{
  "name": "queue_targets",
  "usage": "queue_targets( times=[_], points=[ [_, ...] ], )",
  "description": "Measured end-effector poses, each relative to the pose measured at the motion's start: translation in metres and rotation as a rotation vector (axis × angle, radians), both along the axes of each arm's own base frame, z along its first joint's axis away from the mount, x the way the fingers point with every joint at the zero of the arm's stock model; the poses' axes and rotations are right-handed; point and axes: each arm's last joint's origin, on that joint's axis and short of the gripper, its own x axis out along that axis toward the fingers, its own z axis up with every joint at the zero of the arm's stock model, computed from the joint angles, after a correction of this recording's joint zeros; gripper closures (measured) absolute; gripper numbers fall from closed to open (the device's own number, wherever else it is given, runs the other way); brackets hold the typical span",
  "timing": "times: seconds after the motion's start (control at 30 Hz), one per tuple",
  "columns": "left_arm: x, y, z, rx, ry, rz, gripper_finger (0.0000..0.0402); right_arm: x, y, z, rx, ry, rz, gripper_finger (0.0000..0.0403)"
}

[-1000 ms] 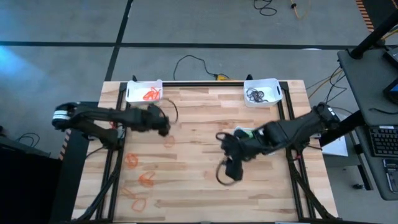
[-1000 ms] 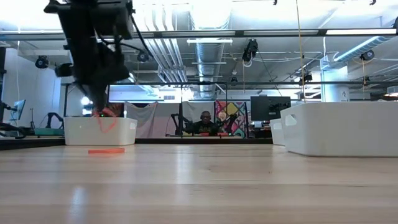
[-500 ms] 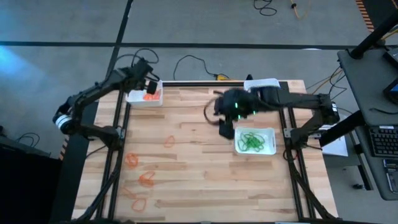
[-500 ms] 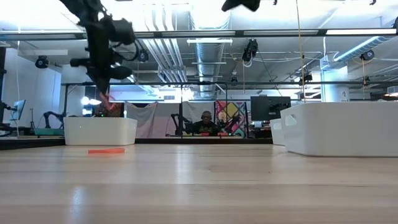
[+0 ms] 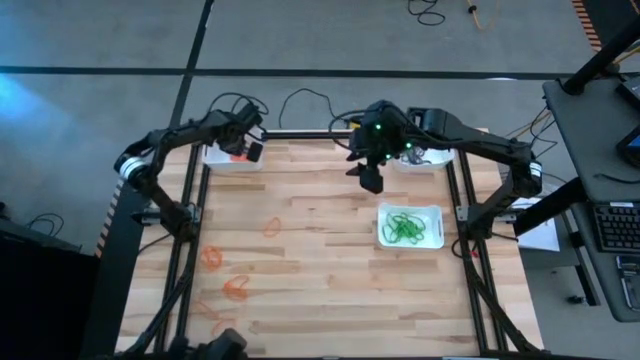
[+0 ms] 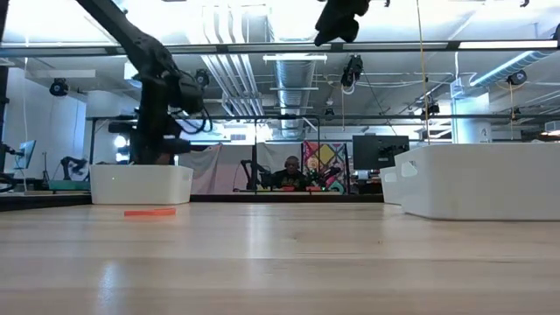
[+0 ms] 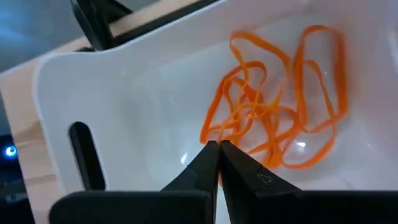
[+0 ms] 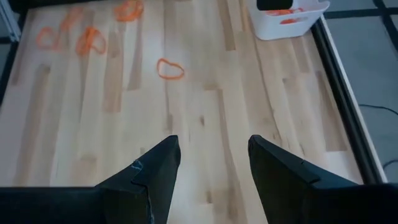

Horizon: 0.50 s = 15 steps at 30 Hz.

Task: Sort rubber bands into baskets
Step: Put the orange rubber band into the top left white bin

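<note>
1. Baskets sit in three spots on the wooden counter (image 5: 320, 270): in the high view, one basket (image 5: 225, 158) at the upper left holds orange rubber bands (image 7: 273, 118), a second (image 5: 430, 155) at the upper right is mostly hidden behind the right arm, and a third (image 5: 410, 226) at right of centre holds green bands (image 5: 405, 228).
2. Left tool (image 7: 217, 155) hangs over the upper-left basket, its fingers pressed together with an orange band caught between them; in the left wrist view the orange tangle lies on the basket floor just beyond the fingertips.
3. Right tool (image 8: 211, 162) is raised above the counter's upper middle in the high view, just left of the upper-right basket; its fingers stand apart and hold nothing.
4. Loose orange bands (image 5: 235, 288) lie scattered on the counter's lower left in the high view, with one more (image 5: 271, 227) nearer the centre; the right wrist view shows that single loop (image 8: 170, 69) apart from the cluster.
5. Low view shows one flat orange band (image 6: 149, 212) on the counter in front of the left basket (image 6: 140, 185), and a person (image 6: 290, 172) seated in the room beyond.
</note>
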Motion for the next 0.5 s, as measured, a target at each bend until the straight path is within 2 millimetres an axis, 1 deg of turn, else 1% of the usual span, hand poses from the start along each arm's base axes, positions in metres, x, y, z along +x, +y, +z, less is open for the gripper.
queue_targets(
  times=[0.13, 0.23, 0.37, 0.5],
  points=[
    [0.004, 0.006, -0.008, -0.018, 0.011, 0.031, 0.04, -0.003, -0.001, -0.001, -0.003, 0.019, 0.003, 0.0218],
    [0.007, 0.01, -0.006, -0.017, 0.019, 0.02, 0.0385, -0.01, 0.001, 0.0, 0.016, 0.055, -0.015, 0.0218],
    [0.009, 0.018, 0.011, -0.01, -0.003, -0.015, 0.0338, -0.023, 0.005, 0.01, 0.051, 0.043, -0.058, 0.0218],
    [0.009, 0.017, 0.039, -0.053, 0.013, -0.073, 0.0276, -0.031, 0.009, 0.019, 0.064, 0.006, -0.076, 0.0218]
  ],
)
